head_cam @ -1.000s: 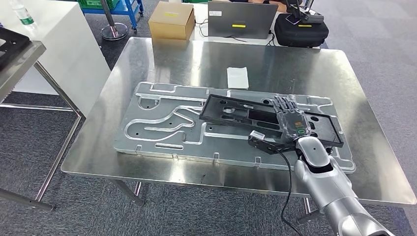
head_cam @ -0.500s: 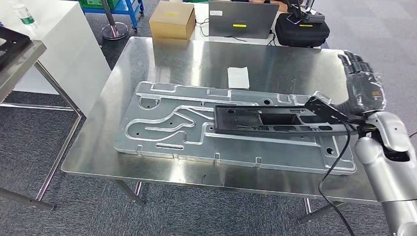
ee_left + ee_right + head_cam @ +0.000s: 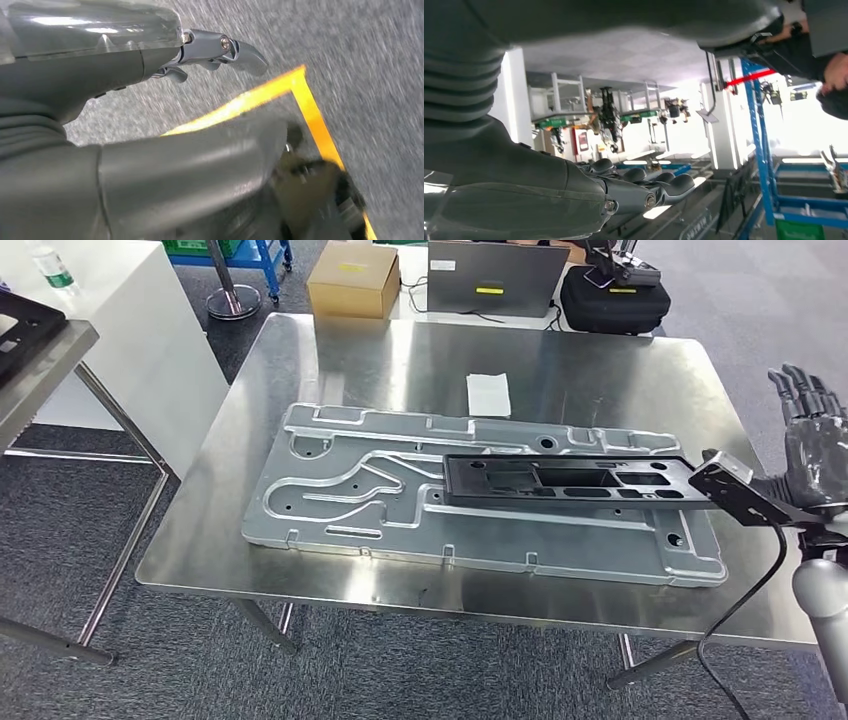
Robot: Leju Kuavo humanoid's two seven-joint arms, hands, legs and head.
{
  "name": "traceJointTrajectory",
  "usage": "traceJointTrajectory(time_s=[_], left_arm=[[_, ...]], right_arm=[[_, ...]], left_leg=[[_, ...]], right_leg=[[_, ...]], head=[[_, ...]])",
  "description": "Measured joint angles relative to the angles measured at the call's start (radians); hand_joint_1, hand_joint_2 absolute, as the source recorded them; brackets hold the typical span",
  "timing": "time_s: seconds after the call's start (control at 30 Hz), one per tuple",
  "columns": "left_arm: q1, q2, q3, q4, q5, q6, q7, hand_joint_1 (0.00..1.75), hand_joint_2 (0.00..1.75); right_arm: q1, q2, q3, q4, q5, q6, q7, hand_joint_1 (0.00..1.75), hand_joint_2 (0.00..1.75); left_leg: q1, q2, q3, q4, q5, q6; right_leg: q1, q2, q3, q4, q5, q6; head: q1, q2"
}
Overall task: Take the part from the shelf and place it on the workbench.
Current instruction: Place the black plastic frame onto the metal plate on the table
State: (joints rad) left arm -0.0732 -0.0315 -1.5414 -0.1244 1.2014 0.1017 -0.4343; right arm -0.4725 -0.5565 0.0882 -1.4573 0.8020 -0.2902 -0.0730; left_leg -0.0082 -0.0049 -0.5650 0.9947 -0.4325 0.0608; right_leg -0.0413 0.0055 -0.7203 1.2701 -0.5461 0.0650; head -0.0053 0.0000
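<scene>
The black part (image 3: 565, 480) lay flat on the grey metal plate (image 3: 340, 490) that covered much of the counter (image 3: 600, 370), apparently set down where the task wanted it. The right robot hand (image 3: 812, 445) hung off the counter's right edge, fingers spread and empty, apart from the part's near end.

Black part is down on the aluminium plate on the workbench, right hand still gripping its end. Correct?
Not quite. In the head view the right hand is off to the side with fingers apart, holding nothing. The black part does lie on the aluminium plate on the workbench.
</scene>
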Motion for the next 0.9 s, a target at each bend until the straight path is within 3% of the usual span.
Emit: traceJointTrajectory(time_s=[0.03, 0.1, 0.17, 0.27, 0.3, 0.37, 0.43, 0.47, 0.5, 0.53, 0.63, 0.67, 0.77, 0.8, 0.83, 0.9], left_arm=[[0.000, 0.000, 0.000, 0.000, 0.002, -0.001, 0.000, 0.00, 0.00], [-0.001, 0.000, 0.001, 0.000, 0.006, 0.000, 0.002, 0.00, 0.00], [-0.001, -0.001, 0.002, 0.000, 0.008, 0.003, 0.007, 0.00, 0.00], [0.000, -0.001, 0.002, 0.000, 0.009, 0.007, 0.016, 0.00, 0.00], [0.000, -0.001, 0.003, 0.000, 0.009, 0.008, 0.018, 0.00, 0.00], [-0.001, 0.000, 0.002, 0.000, 0.009, 0.009, 0.019, 0.00, 0.00], [-0.001, 0.000, 0.002, 0.000, 0.009, 0.009, 0.020, 0.00, 0.00], [-0.001, 0.000, 0.002, 0.000, 0.009, 0.009, 0.020, 0.00, 0.00], [-0.001, 0.000, 0.002, 0.000, 0.009, 0.009, 0.020, 0.00, 0.00], [-0.001, 0.000, 0.002, 0.000, 0.009, 0.009, 0.020, 0.00, 0.00], [-0.003, 0.000, 0.002, 0.000, 0.009, 0.010, 0.018, 0.00, 0.00], [-0.003, 0.000, 0.002, 0.000, 0.009, 0.011, 0.017, 0.00, 0.00], [-0.002, 0.000, 0.002, 0.000, 0.009, 0.011, 0.015, 0.00, 0.00], [-0.002, -0.001, 0.002, 0.000, 0.009, 0.012, 0.015, 0.00, 0.00], [-0.003, -0.001, 0.002, 0.000, 0.009, 0.012, 0.014, 0.00, 0.00], [-0.003, -0.002, 0.002, 0.000, 0.009, 0.012, 0.013, 0.00, 0.00]], right_arm=[[0.010, -0.003, -0.003, -0.002, -0.001, -0.002, -0.001, 0.00, 0.00], [0.025, -0.008, -0.016, -0.011, -0.004, -0.007, -0.005, 0.00, 0.00], [0.041, -0.013, -0.037, -0.025, -0.008, -0.015, -0.011, 0.00, 0.00], [0.070, -0.016, -0.065, -0.045, -0.009, -0.022, -0.018, 0.00, 0.00], [0.080, -0.016, -0.072, -0.052, -0.008, -0.023, -0.021, 0.00, 0.00], [0.102, -0.014, -0.082, -0.065, -0.007, -0.024, -0.028, 0.00, 0.00], [0.123, -0.012, -0.090, -0.075, -0.004, -0.025, -0.032, 0.00, 0.00], [0.135, -0.010, -0.095, -0.080, -0.003, -0.025, -0.034, 0.00, 0.00], [0.149, -0.009, -0.099, -0.086, -0.003, -0.026, -0.035, 0.00, 0.00], [0.164, -0.008, -0.104, -0.092, -0.002, -0.029, -0.035, 0.00, 0.00], [0.217, -0.007, -0.130, -0.120, -0.001, -0.044, -0.039, 0.00, 0.00], [0.236, -0.007, -0.142, -0.130, -0.001, -0.050, -0.043, 0.00, 0.00], [0.291, -0.004, -0.172, -0.157, -0.002, -0.063, -0.058, 0.00, 0.00], [0.307, -0.003, -0.180, -0.163, -0.002, -0.065, -0.063, 0.00, 0.00], [0.320, -0.001, -0.187, -0.167, -0.002, -0.066, -0.066, 0.00, 0.00], [0.340, 0.002, -0.199, -0.173, -0.002, -0.067, -0.070, 0.00, 0.00]], left_leg=[[-0.001, 0.000, -0.005, 0.006, 0.000, -0.001], [-0.001, -0.001, -0.018, 0.020, -0.002, -0.007], [-0.003, -0.003, -0.025, 0.031, -0.002, -0.018], [-0.003, -0.005, -0.032, 0.037, 0.000, -0.039], [-0.001, -0.004, -0.038, 0.049, -0.014, -0.046], [0.004, -0.002, -0.067, 0.127, -0.084, -0.058], [0.010, -0.001, -0.105, 0.252, -0.165, -0.067], [0.012, -0.001, -0.113, 0.294, -0.184, -0.070], [0.014, -0.001, -0.105, 0.305, -0.184, -0.072], [0.016, -0.001, -0.078, 0.278, -0.167, -0.073], [0.017, -0.003, 0.057, 0.077, -0.107, -0.068], [0.014, -0.004, 0.080, 0.034, -0.101, -0.063], [0.008, -0.004, 0.075, 0.014, -0.084, -0.042], [0.008, -0.002, 0.069, 0.012, -0.074, -0.032], [0.009, 0.000, 0.060, 0.008, -0.063, -0.022], [0.006, 0.004, 0.037, 0.005, -0.040, -0.007]], right_leg=[[0.000, -0.001, 0.027, -0.036, 0.022, -0.002], [0.003, -0.003, 0.111, -0.166, 0.062, -0.008], [0.010, -0.004, 0.151, -0.237, 0.077, -0.021], [0.012, -0.005, 0.145, -0.248, 0.085, -0.043], [0.009, -0.007, 0.141, -0.250, 0.090, -0.050], [0.006, -0.010, 0.129, -0.253, 0.103, -0.063], [0.006, -0.011, 0.110, -0.252, 0.116, -0.066], [0.006, -0.011, 0.100, -0.250, 0.123, -0.065], [0.006, -0.012, 0.089, -0.249, 0.130, -0.063], [0.005, -0.012, 0.080, -0.247, 0.136, -0.060], [0.003, -0.013, 0.061, -0.245, 0.156, -0.044], [0.003, -0.014, 0.059, -0.246, 0.164, -0.037], [0.002, -0.015, 0.060, -0.257, 0.185, -0.013], [0.001, -0.015, 0.055, -0.253, 0.176, -0.009], [0.000, -0.014, 0.044, -0.233, 0.148, -0.008], [0.001, -0.012, 0.009, -0.133, 0.051, -0.009]], head=[[0.000, 0.000], [0.000, 0.000], [0.000, 0.000], [-0.002, 0.000], [-0.004, 0.000], [-0.008, 0.000], [-0.011, 0.000], [-0.011, 0.000], [-0.011, 0.000], [-0.011, 0.000], [-0.011, 0.000], [-0.011, 0.000], [-0.011, 0.000], [-0.010, 0.000], [-0.009, 0.000], [-0.006, 0.000]])
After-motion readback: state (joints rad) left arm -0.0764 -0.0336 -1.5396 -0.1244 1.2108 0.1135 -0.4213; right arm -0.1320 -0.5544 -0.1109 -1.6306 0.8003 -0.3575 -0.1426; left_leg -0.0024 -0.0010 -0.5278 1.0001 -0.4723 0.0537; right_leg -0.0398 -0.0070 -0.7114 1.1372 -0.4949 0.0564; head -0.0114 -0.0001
